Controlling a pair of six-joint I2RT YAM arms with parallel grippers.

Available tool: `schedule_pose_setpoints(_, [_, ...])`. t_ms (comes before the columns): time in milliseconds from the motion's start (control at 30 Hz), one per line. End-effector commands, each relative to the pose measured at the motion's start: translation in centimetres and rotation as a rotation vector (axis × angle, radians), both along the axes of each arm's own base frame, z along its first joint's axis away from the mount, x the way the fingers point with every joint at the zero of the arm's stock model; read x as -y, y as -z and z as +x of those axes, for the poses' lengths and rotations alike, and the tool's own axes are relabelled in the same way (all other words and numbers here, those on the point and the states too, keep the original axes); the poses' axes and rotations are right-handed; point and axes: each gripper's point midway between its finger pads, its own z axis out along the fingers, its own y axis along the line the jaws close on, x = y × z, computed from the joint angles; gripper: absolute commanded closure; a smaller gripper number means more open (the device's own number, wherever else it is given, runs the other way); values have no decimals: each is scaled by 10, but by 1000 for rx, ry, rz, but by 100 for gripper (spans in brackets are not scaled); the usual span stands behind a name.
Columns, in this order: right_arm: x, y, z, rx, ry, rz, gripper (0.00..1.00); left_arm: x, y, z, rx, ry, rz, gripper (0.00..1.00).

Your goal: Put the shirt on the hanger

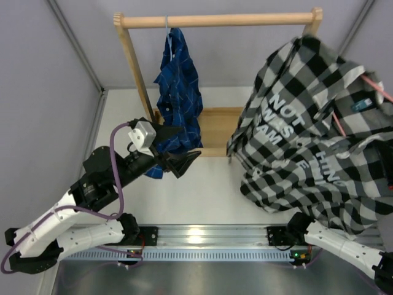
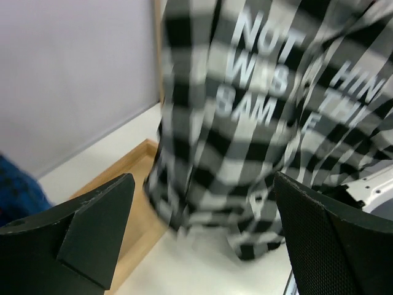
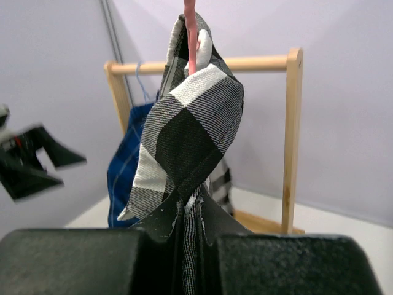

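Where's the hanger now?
The hanger sits far right in the top view, inside the shirt, right of the rack, pink wire poking out; in the right wrist view it shows above the right gripper.

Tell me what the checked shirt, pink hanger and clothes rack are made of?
The checked shirt looks like soft matte woven cloth: fine weave lines show and it folds limply. The pink hanger is a thin smooth rod, perhaps coated wire or plastic; too little shows. The rack seems bare pale wood, by its tan colour.

Top view high, looking down; wrist views low, level, close; all three share shirt [image 1: 307, 123]
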Motion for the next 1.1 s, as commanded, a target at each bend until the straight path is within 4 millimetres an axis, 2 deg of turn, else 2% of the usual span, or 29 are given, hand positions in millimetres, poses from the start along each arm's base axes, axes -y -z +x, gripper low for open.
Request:
schedule_pose_setpoints(0, [12,-86,11,185,61,212,100,-20,41,20,-118,-162,-14,2])
schedule_pose_setpoints(33, [6,-95,15,200,48,212,100,-29,44,18,-123,-176,-28,2])
schedule_pose_setpoints(100, [5,-115,13,256,30,252,100,-35,71,18,-158,-200,20,2])
schedule_pose_setpoints(133, [-4,-119,19,260,26,241,100,-41,75,14,-164,-200,19,2])
schedule_pose_setpoints(167, [-9,-122,23,272,25,231,100,-42,81,13,-177,-199,32,2])
schedule_pose_setpoints(200, [-21,-118,31,266,21,207,100,-44,98,11,-202,-200,73,2])
schedule_pose_setpoints(267, [-41,-113,46,259,24,173,100,-51,109,7,-226,-202,89,2])
schedule_pose_setpoints(300, [-64,-93,62,229,17,120,100,-54,121,5,-247,-208,120,2])
schedule_pose_setpoints(367, [-75,-84,71,239,26,139,100,-60,135,1,-292,-218,137,2])
schedule_pose_setpoints(400, [-95,-53,86,198,22,90,100,-64,147,-2,-331,-223,166,2])
schedule_pose_setpoints(467, [-108,-34,93,183,6,110,100,-67,156,-7,-356,-215,196,2])
schedule_pose_setpoints(500, [-129,-1,105,142,-16,68,100,-69,160,-8,-364,-215,209,2])
schedule_pose_setpoints(533, [-126,6,101,138,-32,104,100,-73,166,-9,-369,-222,236,2])
schedule_pose_setpoints(567, [-134,20,105,137,-40,124,100,-74,170,-9,-367,-228,247,2])
schedule_pose_setpoints(600, [-130,24,102,141,-43,150,100,-77,171,-8,-357,-240,255,2])
schedule_pose_setpoints(700, [-138,41,109,105,-45,151,100,-88,167,2,-349,-319,236,2])
schedule_pose_setpoints(833, [-150,56,138,37,48,99,100,-107,149,12,-344,-430,160,2])
schedule_pose_setpoints(867, [-150,50,142,35,65,100,100,-111,147,14,-343,-453,148,2])
schedule_pose_setpoints(900, [-160,55,154,8,91,71,100,-121,146,21,-353,-523,129,2])
schedule_pose_setpoints(967, [-169,48,172,-19,132,51,100,-135,149,30,-373,-631,133,2])
schedule_pose_setpoints(1033, [-168,38,186,-32,159,61,100,-143,152,35,-383,-693,140,2])
schedule_pose_setpoints(1067, [-168,19,188,-30,143,111,100,-146,154,37,-389,-716,147,2])
